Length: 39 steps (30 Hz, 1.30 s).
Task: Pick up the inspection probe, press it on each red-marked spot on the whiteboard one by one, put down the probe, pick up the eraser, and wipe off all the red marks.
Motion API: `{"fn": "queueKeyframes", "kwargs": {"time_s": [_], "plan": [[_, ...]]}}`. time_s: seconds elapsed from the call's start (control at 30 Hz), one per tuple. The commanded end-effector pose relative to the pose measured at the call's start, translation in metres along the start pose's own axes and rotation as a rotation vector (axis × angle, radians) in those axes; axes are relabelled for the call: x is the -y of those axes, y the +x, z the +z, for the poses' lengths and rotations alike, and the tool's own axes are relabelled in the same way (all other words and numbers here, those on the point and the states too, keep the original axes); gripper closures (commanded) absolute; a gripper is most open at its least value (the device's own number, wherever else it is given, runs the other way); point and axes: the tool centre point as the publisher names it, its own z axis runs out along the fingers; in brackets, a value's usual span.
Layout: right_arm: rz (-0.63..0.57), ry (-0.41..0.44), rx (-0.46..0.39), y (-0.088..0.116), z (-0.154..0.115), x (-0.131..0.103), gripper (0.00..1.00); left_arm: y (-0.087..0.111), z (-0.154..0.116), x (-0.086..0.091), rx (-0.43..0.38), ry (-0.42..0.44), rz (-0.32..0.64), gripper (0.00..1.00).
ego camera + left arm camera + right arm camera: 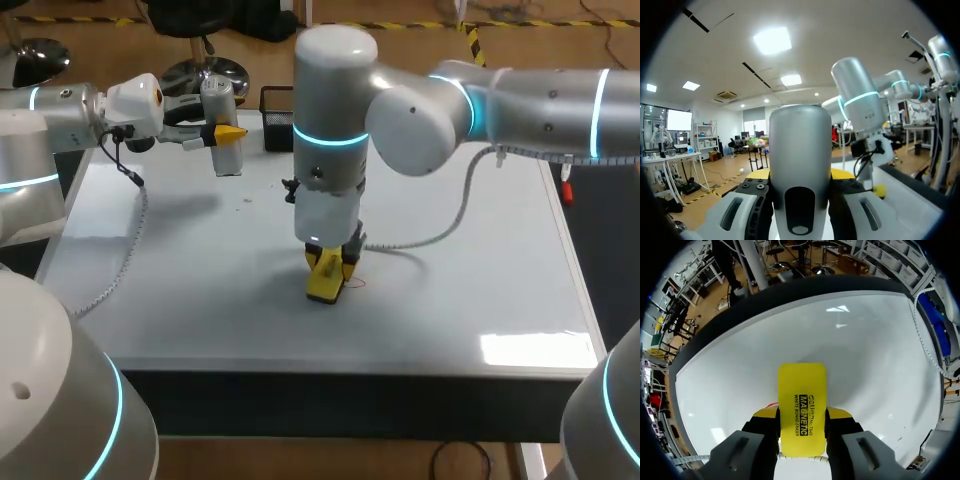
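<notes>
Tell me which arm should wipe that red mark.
Right: the right gripper is shut on the eraser, down at the whiteboard beside the red mark. The left gripper holds the probe, far off.

- I had the head camera high behind the rig, looking down over the whole whiteboard (200, 300).
- My left wrist camera sat tight against the probe (800, 150), facing level toward my right arm (860, 100), which the head view shared.
- My right wrist camera looked steeply down, close on the eraser (801, 405), which the head view showed mid-frame.
</notes>
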Motion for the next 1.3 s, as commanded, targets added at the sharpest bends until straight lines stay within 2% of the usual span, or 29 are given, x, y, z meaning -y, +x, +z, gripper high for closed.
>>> {"fn": "queueKeyframes", "kwargs": {"time_s": [0.03,0.6,1.3], "plan": [[0.004,0.0,0.003,0.002,0.002,0.002,1.0,0.001,0.0,0.001,0.002,-0.001,0.002,1.0],[0.036,-0.03,-0.015,0.023,0.023,0.01,1.0,0.001,0.0,0.001,0.002,-0.001,0.002,1.0],[0.13,-0.065,-0.045,0.083,0.046,0.003,1.0,0.001,0.0,0.001,0.002,-0.001,0.002,1.0]]}}
